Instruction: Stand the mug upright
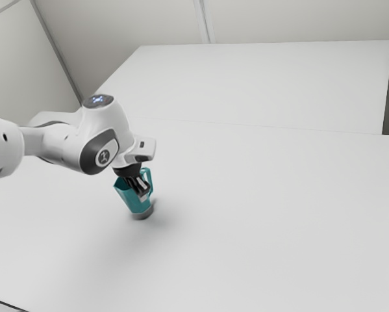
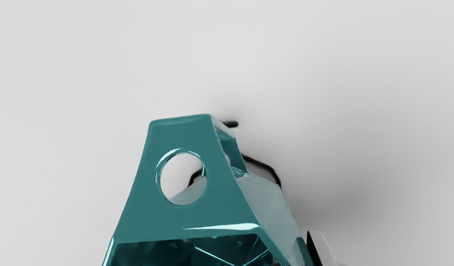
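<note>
Toward the exterior view's left, on the near side of the pale bench [image 1: 278,214], the arm [image 1: 61,146] reaches in and bends down to the mug [image 1: 135,202]. The hand [image 1: 142,190] is right at the mug, overlapping its side; whether it is apart, together or clamped on the mug cannot be told. The mug is teal, with a greyish foot end, and it is tilted rather than upright: its mouth leans up toward the exterior view's left, while its foot points down toward the exterior view's right, low over the bench. Whether the foot touches the bench is unclear. The handle [image 1: 150,180] is on the side facing the exterior view's right.

From the wrist view, the mug is close beneath the hand, its dark, glossy inside partly in sight. A round hole is framed by teal beside the mouth. Soft shadow spreads over the bench around the mug's foot.
</note>
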